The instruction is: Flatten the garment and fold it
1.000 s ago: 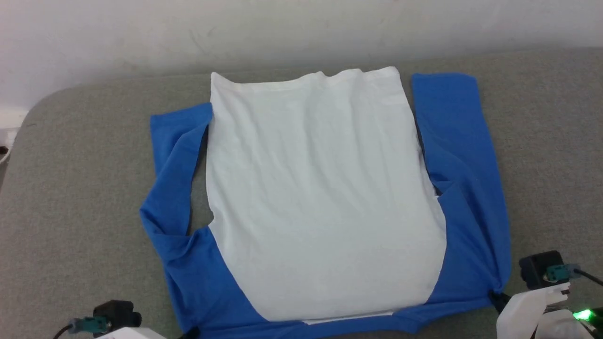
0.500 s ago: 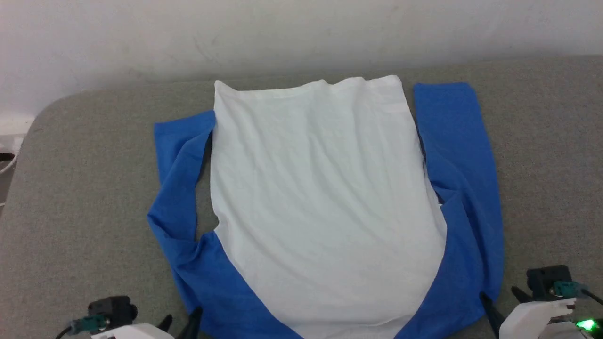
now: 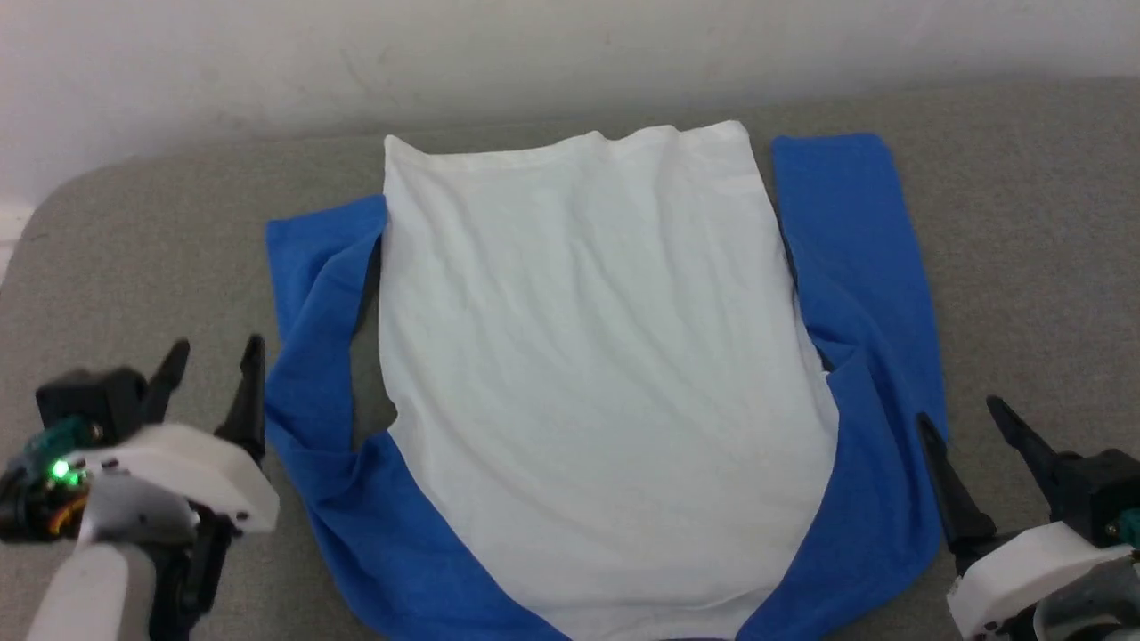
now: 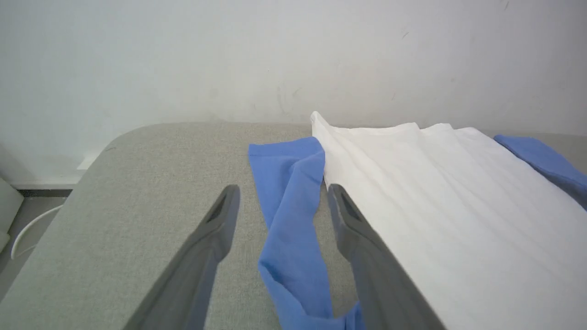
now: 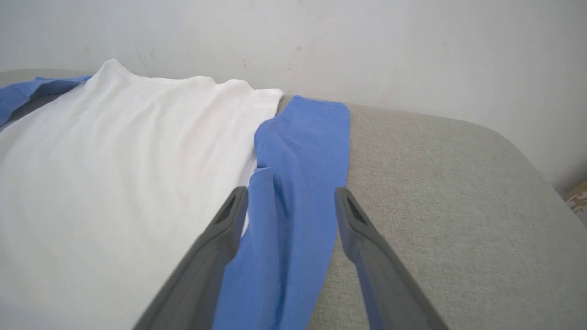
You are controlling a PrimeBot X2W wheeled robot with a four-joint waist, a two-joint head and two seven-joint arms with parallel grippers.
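Observation:
The garment point(image 3: 588, 356) lies spread on the grey padded surface point(image 3: 134, 249), white body in the middle, hem toward the wall. Its blue left sleeve point(image 3: 307, 294) is bent and creased beside the body; the blue right sleeve point(image 3: 846, 249) lies straighter. My left gripper point(image 3: 216, 347) hovers open just left of the left sleeve, holding nothing. My right gripper point(image 3: 957, 411) is open at the right sleeve's outer edge, also empty. In the left wrist view the left gripper point(image 4: 282, 188) frames the blue sleeve point(image 4: 289, 220). In the right wrist view the right gripper point(image 5: 291, 189) frames the other sleeve point(image 5: 307, 137).
A white wall point(image 3: 570, 53) runs close behind the surface's far edge. The surface has rounded corners at far left point(image 4: 119, 142) and far right point(image 5: 504, 133). A white cable point(image 4: 27, 233) lies on the floor beyond the left edge. Bare grey padding flanks both sleeves.
Both grippers were shut on the garment's near corners; they have let go, opened wide and risen into view beside the sleeves. The head camera has shifted slightly.

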